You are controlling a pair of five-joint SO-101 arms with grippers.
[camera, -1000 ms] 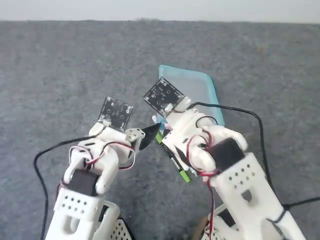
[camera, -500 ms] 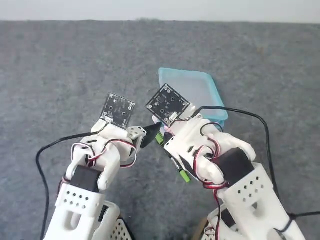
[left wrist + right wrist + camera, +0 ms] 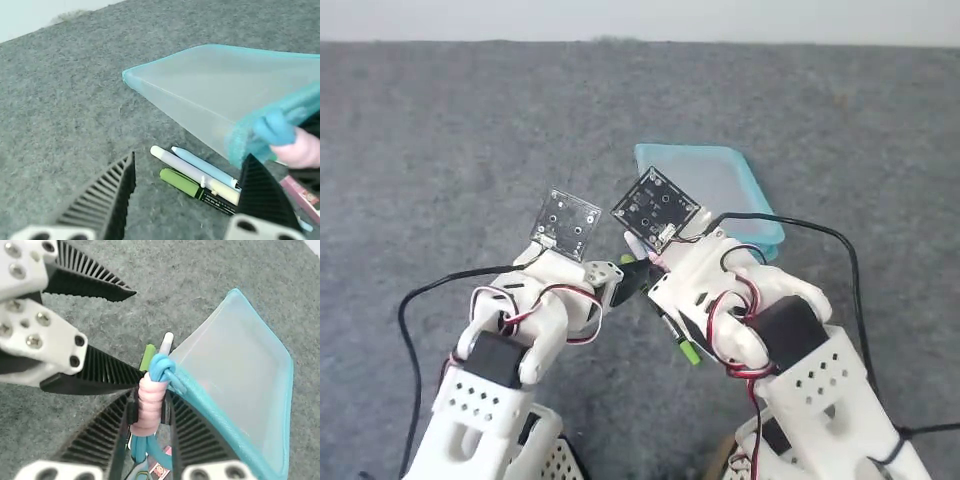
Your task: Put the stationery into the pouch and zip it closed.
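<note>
Grey, carpet-like covering lies over the desk (image 3: pixel 440 150), which runs up to a pale wall (image 3: pixel 620 20).

High view: a teal see-through pouch (image 3: pixel 705 185) lies just beyond the two arms, which meet at its near corner. A green marker (image 3: pixel 686 349) lies on the desk, partly under the right arm.

Left wrist view: the left pincer (image 3: pixel 190 160) stands wide apart and holds nothing. It hangs over three items lying side by side on the desk: a white pen (image 3: pixel 175 161), a blue pen (image 3: pixel 200 166) and the green marker. The pouch sits just beyond them, its near corner lifted by a pink pull (image 3: pixel 300 150).

Right wrist view: the right pincer (image 3: pixel 149 400) is clamped on the pink pull, which a teal loop ties to the pouch. Whether the zip is open cannot be told.

Assessment: none of the stationery is in the pouch, so the task is at an early stage. The step in hand appears to be steadying the pouch by its pull while the left arm lines up on the pens. The next move calls for the left pincer to lower over one pen, close on it squarely, and find an open mouth in the pouch.
</note>
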